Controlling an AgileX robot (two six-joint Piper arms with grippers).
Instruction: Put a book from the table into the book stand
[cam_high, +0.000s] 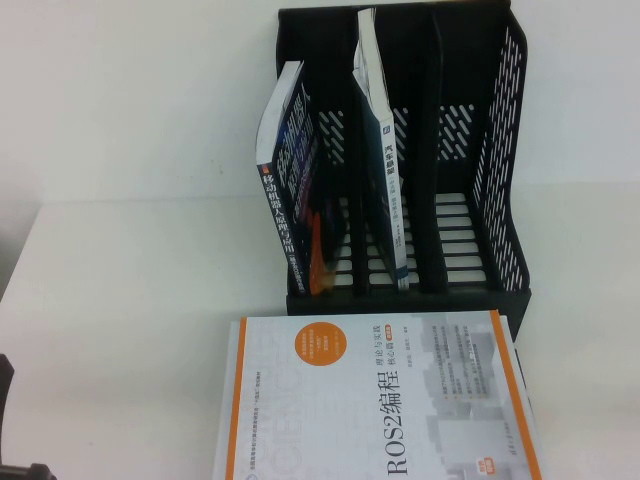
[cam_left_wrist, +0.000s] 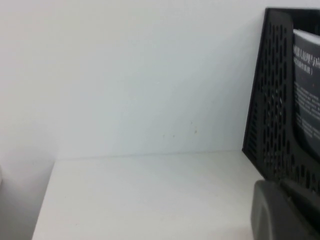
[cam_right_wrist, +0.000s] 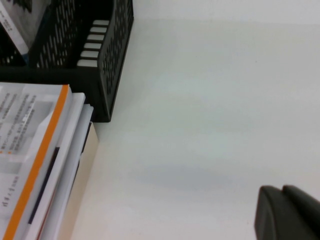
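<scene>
The dark navy book (cam_high: 290, 180) stands in the left slot of the black book stand (cam_high: 505, 150), leaning left against its side wall; no gripper touches it. It also shows in the left wrist view (cam_left_wrist: 306, 90) behind the stand's perforated wall (cam_left_wrist: 270, 110). My left gripper (cam_left_wrist: 285, 210) is shut and empty, well above the white table (cam_high: 130, 300) left of the stand. My right gripper (cam_right_wrist: 287, 212) is shut and empty, over bare table right of the stand (cam_right_wrist: 112, 55). Only the left gripper's fingers show in the high view.
A thin white-and-blue book (cam_high: 385, 150) stands in the middle slot; the right slot holds nothing. The white orange-edged ROS2 book (cam_high: 380, 400) lies in front of the stand, on top of other books (cam_right_wrist: 75, 145). A dark part of my left arm (cam_high: 20, 470) is at the lower left edge.
</scene>
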